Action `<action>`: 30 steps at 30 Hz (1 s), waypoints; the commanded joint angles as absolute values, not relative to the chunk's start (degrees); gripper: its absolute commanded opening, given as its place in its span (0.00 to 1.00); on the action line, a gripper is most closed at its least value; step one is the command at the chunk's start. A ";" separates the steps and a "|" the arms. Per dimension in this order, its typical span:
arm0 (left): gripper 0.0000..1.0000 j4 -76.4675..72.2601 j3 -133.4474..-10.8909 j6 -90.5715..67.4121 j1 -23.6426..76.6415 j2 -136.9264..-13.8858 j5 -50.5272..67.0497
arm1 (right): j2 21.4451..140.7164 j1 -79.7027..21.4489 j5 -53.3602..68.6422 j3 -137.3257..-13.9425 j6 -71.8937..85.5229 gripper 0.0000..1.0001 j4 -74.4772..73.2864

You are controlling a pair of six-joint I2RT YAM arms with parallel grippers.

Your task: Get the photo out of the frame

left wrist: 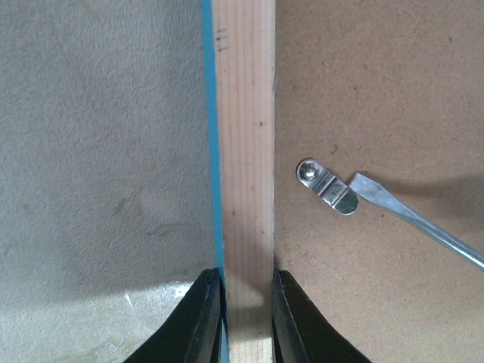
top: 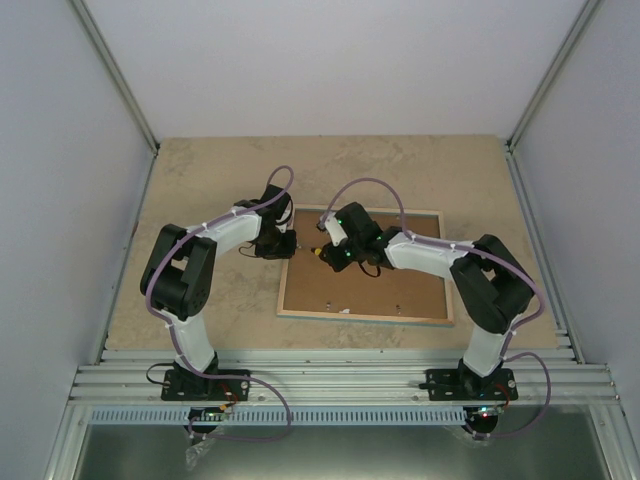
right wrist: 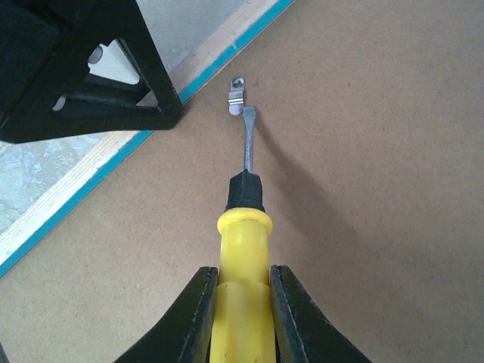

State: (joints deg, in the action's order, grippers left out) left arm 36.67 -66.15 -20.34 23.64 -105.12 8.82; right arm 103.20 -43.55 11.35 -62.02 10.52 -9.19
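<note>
With the left pincer (left wrist: 246, 281) nearly shut across the wood rim of the frame (top: 400, 290), lying back-up on the desk (top: 220, 170), and the right pincer (right wrist: 243, 281) closed on a yellow screwdriver (right wrist: 243, 234), blade tip at a metal clip (right wrist: 237, 97), expect a stiff, light frame best held by that rim. Cannot see the photo under the fibreboard back; likely thin and easily creased, so lift by an edge.

Robot lab cell, white panel walls (top: 340, 60), aluminium rail base (top: 340, 385)

Frame (top: 380, 295) face down, flat, brown fibreboard back up
</note>
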 commanded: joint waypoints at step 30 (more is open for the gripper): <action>0.24 22.27 -42.73 -51.49 30.56 -82.15 13.61 | 89.80 -39.64 3.10 -50.20 17.97 0.01 2.70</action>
